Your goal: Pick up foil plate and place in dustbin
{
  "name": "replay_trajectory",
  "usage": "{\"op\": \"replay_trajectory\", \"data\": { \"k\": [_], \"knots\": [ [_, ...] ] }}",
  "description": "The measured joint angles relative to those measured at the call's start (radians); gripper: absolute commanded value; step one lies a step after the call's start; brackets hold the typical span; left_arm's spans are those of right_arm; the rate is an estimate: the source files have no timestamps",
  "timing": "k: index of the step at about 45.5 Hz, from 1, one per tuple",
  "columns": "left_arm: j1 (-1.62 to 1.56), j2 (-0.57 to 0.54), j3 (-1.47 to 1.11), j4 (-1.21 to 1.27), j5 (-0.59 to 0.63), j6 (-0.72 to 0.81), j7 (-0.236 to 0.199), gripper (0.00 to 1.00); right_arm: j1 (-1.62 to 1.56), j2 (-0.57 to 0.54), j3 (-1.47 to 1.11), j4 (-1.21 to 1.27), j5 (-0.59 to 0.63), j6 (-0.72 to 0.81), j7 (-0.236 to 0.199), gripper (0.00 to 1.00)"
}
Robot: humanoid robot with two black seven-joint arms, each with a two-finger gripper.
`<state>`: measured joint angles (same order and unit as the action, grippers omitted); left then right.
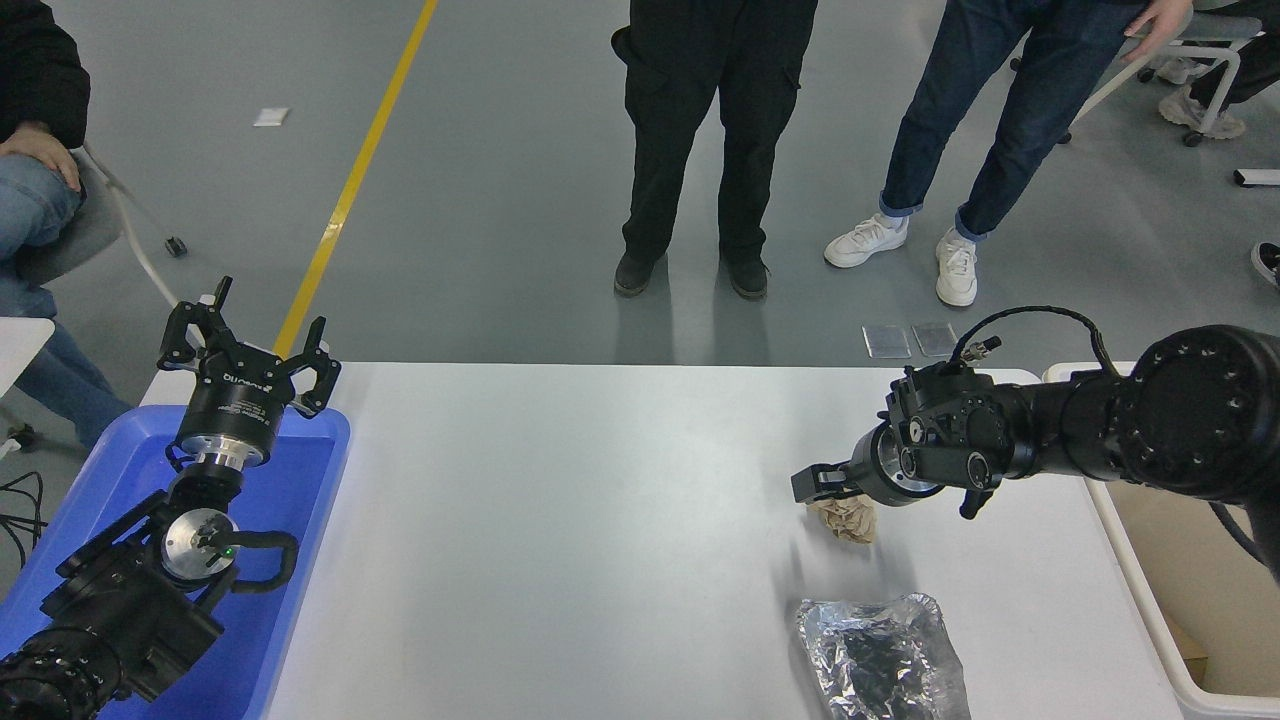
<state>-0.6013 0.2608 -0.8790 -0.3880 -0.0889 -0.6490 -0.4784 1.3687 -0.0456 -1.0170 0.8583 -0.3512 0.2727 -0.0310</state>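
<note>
Foil plate (882, 655), crinkled and silver with a dark patch in its middle, lay on the white surface (560, 520) near the front edge, toward the right front corner, part of it cut off by the bottom of the head view. The dustbin (1140, 590) stood off the surface's right edge, only its cream rim and beige inside showing, well apart from the plate.

The right tool (815, 485) hung over the right half of the surface, pointing left, just above a small crumpled tan paper ball (848, 520) that sat between it and the plate. Whether it was released or clenched could not be told from this angle; it carried nothing visible. The left tool (250, 350) was parked above a blue tray (335, 440) at the left edge, its fingers spread and grasping nothing.

Two people stood beyond the far edge, and a third sat at the far left.

The step in hand looked like the approach, with the plate not yet touched. To do it well, the right tool would probably need to draw back toward the front edge, clearing the paper ball rather than nudging it, then come down on a raised rim of the plate, not its flat middle. Thin foil likely crumples and slips, so a gentle pinch on the rim nearest the dustbin seemed wisest, followed by a lift high enough to clear that thick rim.
</note>
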Motion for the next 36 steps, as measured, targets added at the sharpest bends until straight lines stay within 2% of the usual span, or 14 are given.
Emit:
{"op": "replay_trajectory", "data": {
  "k": [16,36],
  "knots": [
    [0.000,0.000,0.000,0.000,0.000,0.000,0.001,0.98,0.051,-0.044,-0.052,0.126,-0.052,0.115,0.002,1.00],
    [0.000,0.000,0.000,0.000,0.000,0.000,0.001,0.98,0.069,-0.078,-0.144,0.265,-0.049,0.184,-0.002,1.00]
  ]
}}
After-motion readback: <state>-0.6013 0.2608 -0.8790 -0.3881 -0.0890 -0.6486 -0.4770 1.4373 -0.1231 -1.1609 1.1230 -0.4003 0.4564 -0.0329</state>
